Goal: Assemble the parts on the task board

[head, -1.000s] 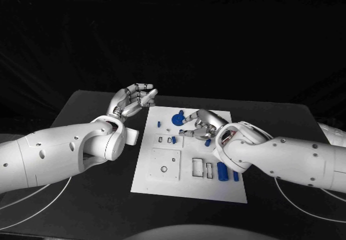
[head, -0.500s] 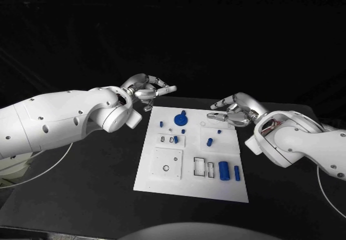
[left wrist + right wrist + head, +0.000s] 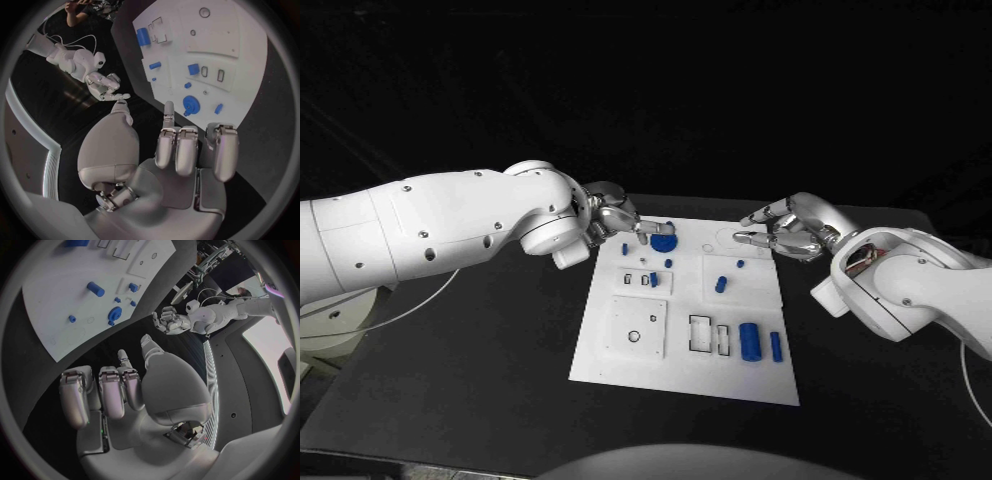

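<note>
Hands (image 3: pixel 615 218) (image 3: pixel 788 230) hover empty, fingers apart, off the task board's (image 3: pixel 687 375) far corners — near edge unobstructed.

The left hand (image 3: pixel 615 218) crowds the task board's (image 3: pixel 678 355) far-left corner; the near half lies unobstructed.

The black table (image 3: pixel 473 360) carries the white task board (image 3: pixel 668 365).

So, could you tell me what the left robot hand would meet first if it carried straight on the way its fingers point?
Probably the round blue part at the task board's far end; the left robot hand points at it, though depth is unclear.
</note>
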